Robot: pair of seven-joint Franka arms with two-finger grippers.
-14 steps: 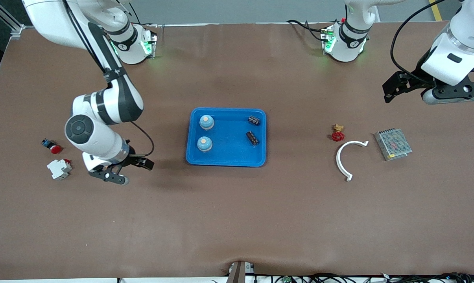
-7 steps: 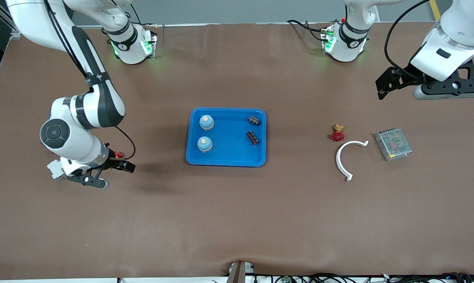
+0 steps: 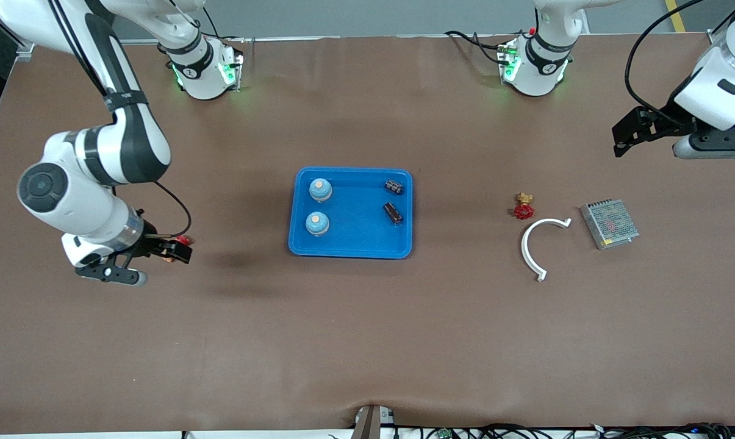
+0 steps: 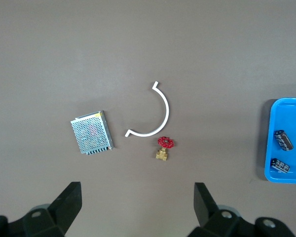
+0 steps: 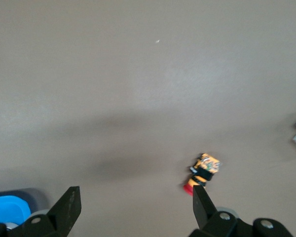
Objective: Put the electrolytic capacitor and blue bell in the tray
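Front view: the blue tray (image 3: pixel 350 212) sits at mid-bench and holds two blue bells (image 3: pixel 320 189) toward the right arm's end and two electrolytic capacitors (image 3: pixel 393 213) toward the left arm's end. The right end effector (image 3: pixel 136 261) hangs over the bench at the right arm's end, just beside a small red-ended part (image 3: pixel 185 240); the left end effector (image 3: pixel 654 131) hangs above the left arm's end, over bare bench. A red-handled valve (image 3: pixel 524 207), a white curved clip (image 3: pixel 537 245) and a metal mesh power supply (image 3: pixel 609 224) lie near one another there. Left wrist view: the left end effector (image 4: pixel 135 207) stands with fingers spread wide and holding nothing, above the power supply (image 4: pixel 92 132), clip (image 4: pixel 154 111) and valve (image 4: pixel 164 147); only the tray's edge (image 4: pixel 269 143) and both capacitors (image 4: pixel 283 139) appear, the bells being out of frame. Right wrist view: the right end effector (image 5: pixel 135 207) is likewise spread and empty; the red-ended part lies on its side, showing a yellow-and-black body that the front view mostly hides, and a tray corner (image 5: pixel 7 208) shows.
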